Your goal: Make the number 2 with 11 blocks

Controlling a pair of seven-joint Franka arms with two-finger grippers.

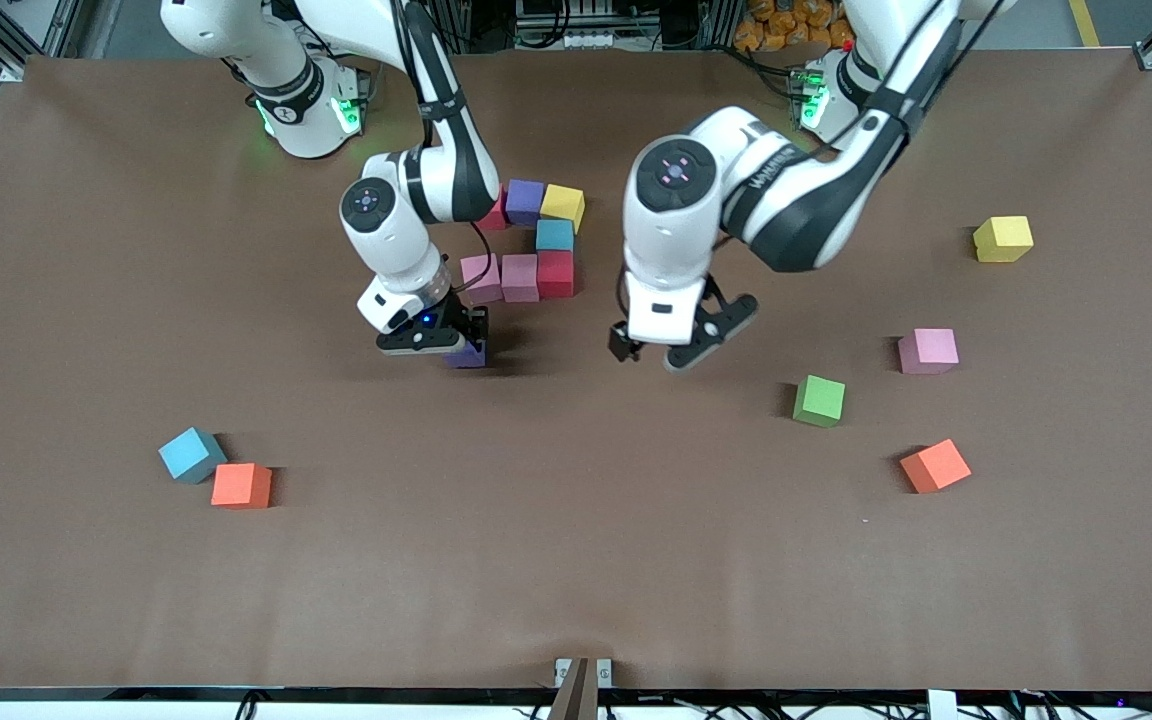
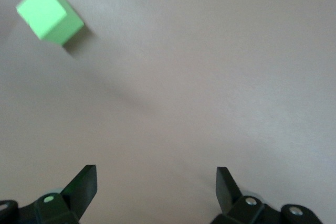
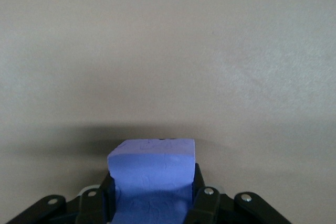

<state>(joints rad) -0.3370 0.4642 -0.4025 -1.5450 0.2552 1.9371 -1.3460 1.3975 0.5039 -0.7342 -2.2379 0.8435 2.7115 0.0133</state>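
Observation:
A partial figure of blocks lies mid-table: a red block (image 1: 492,216) half hidden by the right arm, purple (image 1: 525,201), yellow (image 1: 563,205), light blue (image 1: 554,235), red (image 1: 555,273) and two pink ones (image 1: 520,277) (image 1: 481,277). My right gripper (image 1: 464,345) (image 3: 152,182) is shut on another purple block (image 1: 469,356) (image 3: 152,163), low over the table next to the end pink block. The left gripper (image 1: 651,357) (image 2: 156,182) hangs open and empty over bare table beside the figure. A green block (image 1: 819,400) (image 2: 49,13) lies toward the left arm's end.
Loose blocks toward the left arm's end: yellow (image 1: 1002,238), pink (image 1: 927,350), orange (image 1: 934,465). Toward the right arm's end, a blue block (image 1: 191,454) and an orange one (image 1: 241,485) lie together. The brown table mat (image 1: 576,560) stretches to the front edge.

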